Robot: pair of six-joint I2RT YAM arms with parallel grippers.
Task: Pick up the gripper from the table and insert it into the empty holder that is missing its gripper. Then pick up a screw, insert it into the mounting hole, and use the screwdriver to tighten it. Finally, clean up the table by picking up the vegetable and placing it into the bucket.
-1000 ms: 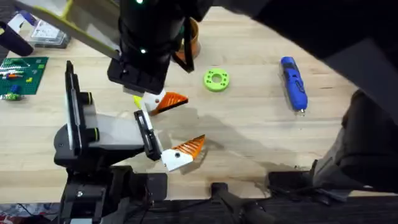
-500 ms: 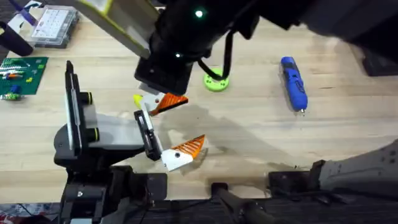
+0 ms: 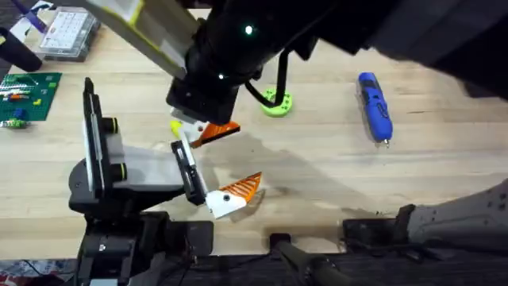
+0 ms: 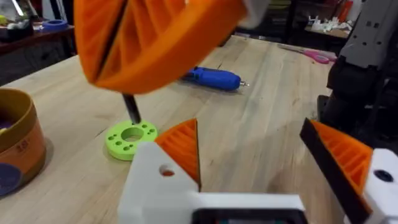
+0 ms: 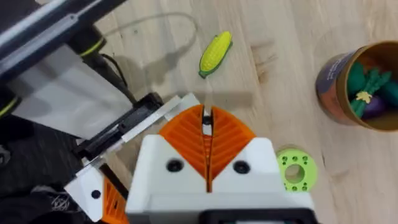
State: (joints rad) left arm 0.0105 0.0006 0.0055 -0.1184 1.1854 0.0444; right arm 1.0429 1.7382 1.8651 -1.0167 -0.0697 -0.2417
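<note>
- The gripper (image 3: 213, 131) sits at the holder (image 3: 186, 168), its white base against the black plate. I can't tell whether it is fully seated. It hasn't moved in the last second.
- Its twin (image 3: 236, 189) is mounted just below. From the left wrist camera the left gripper (image 4: 249, 137) shows its two fingers spread wide, nothing between them.
- What changed: the right arm turned a little, staying over the holder. Its right gripper (image 5: 205, 117) now hangs just above the gripper, pads pressed together on a thin pin, a screw (image 4: 131, 109) by the look of it. So I'd say the screw step is under way.
- The vegetable (image 5: 216, 53) lies right beside the holder, on the table well below the grippers.
- The green ring (image 3: 278, 103) is now partly under the arm.
- The bucket (image 5: 336, 74) stands a little beyond.
- The screwdriver (image 3: 375, 107) lies well apart, with open table (image 3: 317, 183) between.
</note>
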